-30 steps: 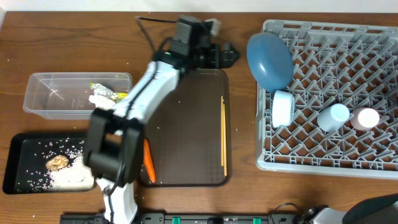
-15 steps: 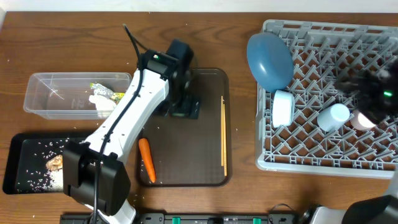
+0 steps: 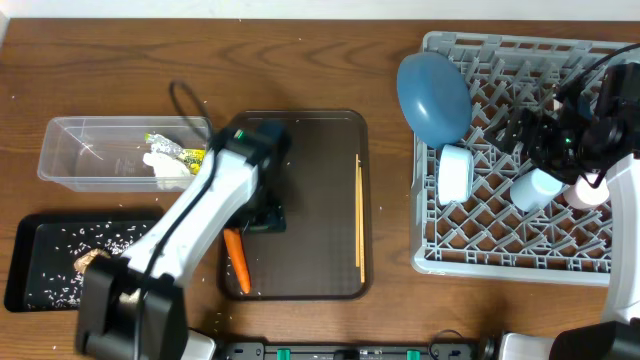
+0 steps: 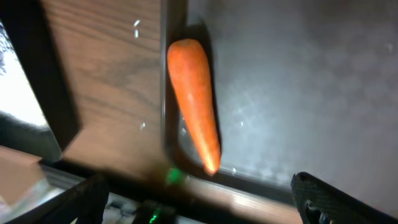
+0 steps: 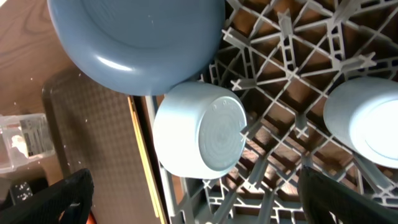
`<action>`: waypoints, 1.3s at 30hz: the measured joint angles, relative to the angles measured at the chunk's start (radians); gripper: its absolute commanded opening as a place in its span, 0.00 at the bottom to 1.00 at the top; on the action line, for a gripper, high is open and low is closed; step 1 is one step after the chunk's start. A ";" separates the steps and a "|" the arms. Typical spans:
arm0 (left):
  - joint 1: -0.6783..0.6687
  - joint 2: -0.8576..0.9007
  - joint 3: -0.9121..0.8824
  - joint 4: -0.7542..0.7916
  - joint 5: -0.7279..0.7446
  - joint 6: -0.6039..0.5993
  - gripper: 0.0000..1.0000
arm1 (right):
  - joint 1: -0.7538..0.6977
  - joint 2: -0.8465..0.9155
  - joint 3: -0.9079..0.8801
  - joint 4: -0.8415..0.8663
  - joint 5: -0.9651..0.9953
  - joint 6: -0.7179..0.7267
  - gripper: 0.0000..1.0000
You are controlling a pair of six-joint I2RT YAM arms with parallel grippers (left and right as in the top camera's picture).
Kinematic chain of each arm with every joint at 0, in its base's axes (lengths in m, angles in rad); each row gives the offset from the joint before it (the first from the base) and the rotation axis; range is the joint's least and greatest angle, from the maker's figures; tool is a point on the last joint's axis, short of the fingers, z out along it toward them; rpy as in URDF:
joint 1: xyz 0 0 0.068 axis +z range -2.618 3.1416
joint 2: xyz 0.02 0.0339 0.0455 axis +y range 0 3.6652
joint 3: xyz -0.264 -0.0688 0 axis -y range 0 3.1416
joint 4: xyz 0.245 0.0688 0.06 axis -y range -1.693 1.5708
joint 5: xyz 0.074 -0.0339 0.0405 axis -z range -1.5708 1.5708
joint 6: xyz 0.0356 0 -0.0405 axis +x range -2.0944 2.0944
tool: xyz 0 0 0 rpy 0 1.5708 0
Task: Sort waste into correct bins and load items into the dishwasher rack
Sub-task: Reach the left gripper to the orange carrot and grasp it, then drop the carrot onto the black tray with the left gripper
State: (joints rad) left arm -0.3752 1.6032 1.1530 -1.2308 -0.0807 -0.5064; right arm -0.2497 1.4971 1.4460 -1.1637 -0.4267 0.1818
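Step in hand: waste sorting, orange carrot point(image 4: 194, 102) lying at the left rim of the brown serving tray point(image 3: 310, 200), lower centre overhead; next move likely calls for descent and closure across it. Left pincer point(image 4: 196, 186): wide open, empty, poised above the carrot. Right pincer point(image 5: 193, 186): wide open, empty, over the dishwasher rack point(image 3: 500, 262).

The left arm point(image 3: 200, 210) hides much of the black tray point(image 3: 40, 245), and the right arm point(image 3: 610, 105) half covers the pink cup point(image 3: 592, 195).

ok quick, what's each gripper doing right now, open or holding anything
left gripper: open, holding nothing, carrot just ahead of it
right gripper: open, holding nothing, facing the white bowl in the rack
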 measured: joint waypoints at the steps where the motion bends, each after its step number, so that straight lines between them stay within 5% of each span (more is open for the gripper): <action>1: 0.014 -0.022 -0.043 0.038 0.007 -0.010 0.80 | 0.000 0.000 0.000 0.000 0.001 0.000 0.98; 4: 0.068 -0.063 -0.153 0.166 0.068 0.002 0.59 | 0.000 0.000 0.000 0.003 0.002 0.000 0.98; 17: 0.101 -0.066 -0.388 0.383 0.156 0.005 0.57 | 0.000 0.000 0.000 0.006 0.006 0.000 0.98; 22: 0.111 -0.066 -0.408 0.467 0.152 -0.005 0.36 | 0.000 0.000 0.000 0.006 0.008 0.000 0.99; 28: 0.119 -0.073 -0.408 0.427 0.153 -0.013 0.20 | 0.000 0.000 0.000 0.004 0.008 0.000 0.99; 39: 0.262 -0.365 -0.336 0.269 0.149 -0.021 0.19 | 0.000 0.000 0.000 0.005 0.009 0.000 0.99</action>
State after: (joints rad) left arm -0.1127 1.2385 0.8165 -0.9623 0.0685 -0.5278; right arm -0.2493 1.4971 1.4460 -1.1591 -0.4179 0.1814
